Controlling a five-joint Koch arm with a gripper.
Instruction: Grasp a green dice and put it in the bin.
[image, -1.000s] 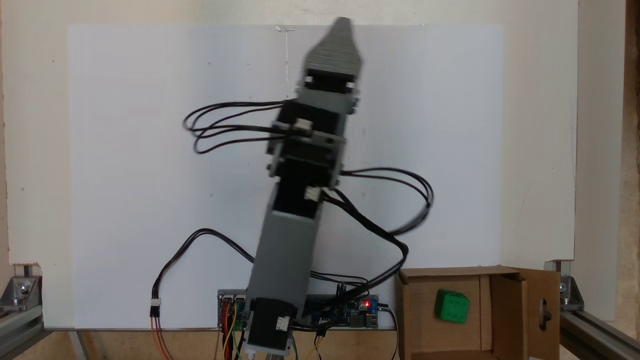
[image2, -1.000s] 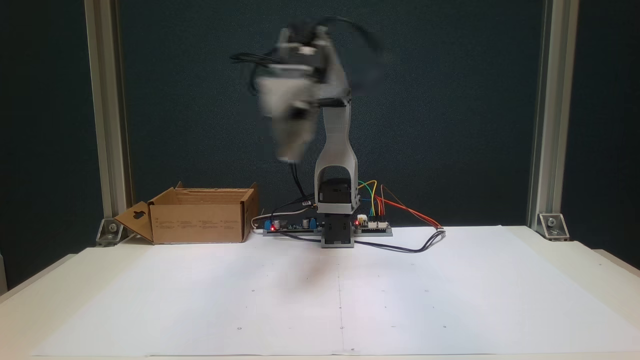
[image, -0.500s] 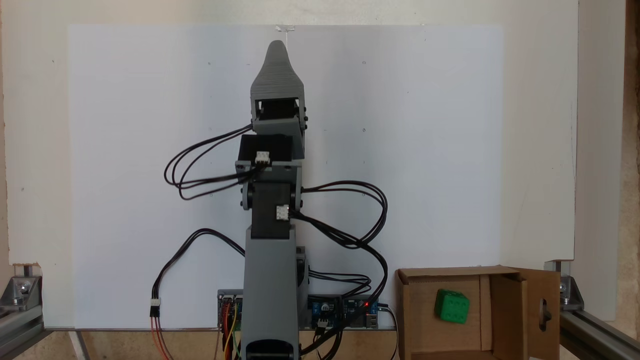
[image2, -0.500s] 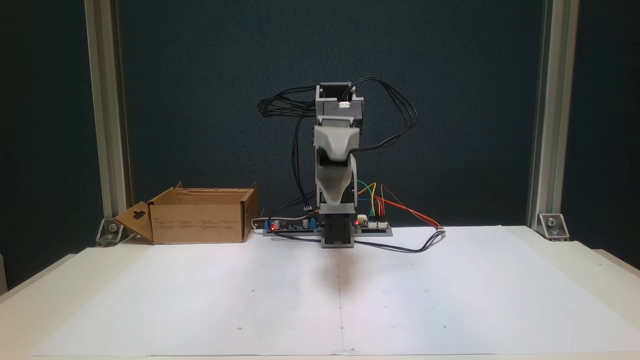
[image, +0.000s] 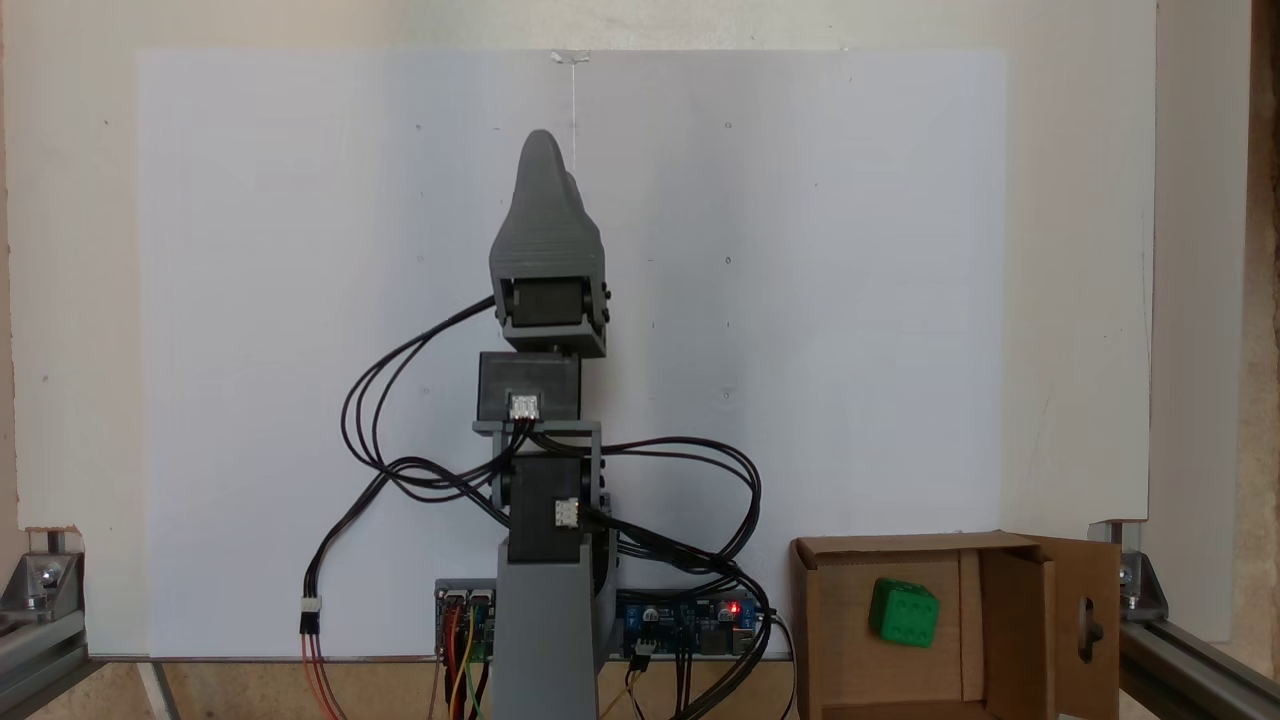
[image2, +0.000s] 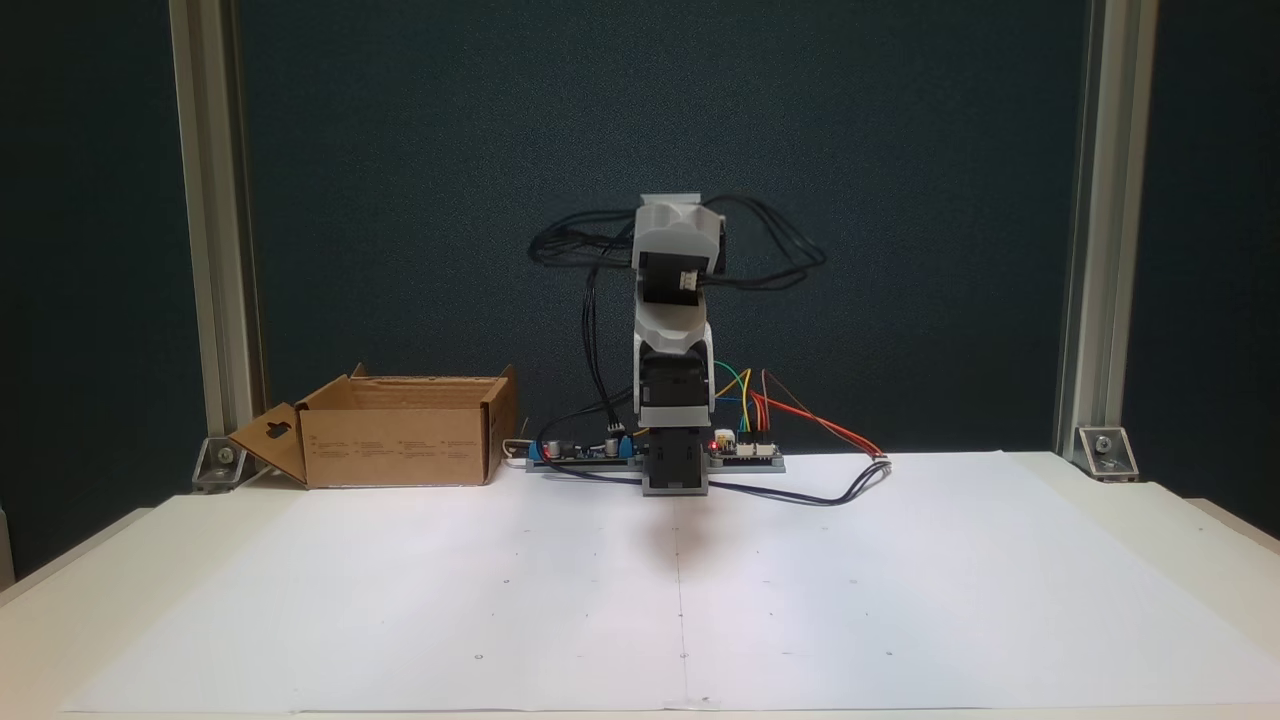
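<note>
White paper (image2: 900, 600) covered the tabletop (image2: 1190, 530) before a dark wall. Green dice (image: 903, 611) lay inside the bin (image: 830, 640). My claw (image: 545, 150) hung above the paper; its width I couldn't tell.

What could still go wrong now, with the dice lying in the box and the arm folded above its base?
1. The black cables loop loosely around the arm's joints; another move could snag them.
2. The bin stands close to the arm's base and the circuit boards, so a low swing might knock it and shake the green dice.
3. The tool shows one tip, so its state is unclear.
</note>
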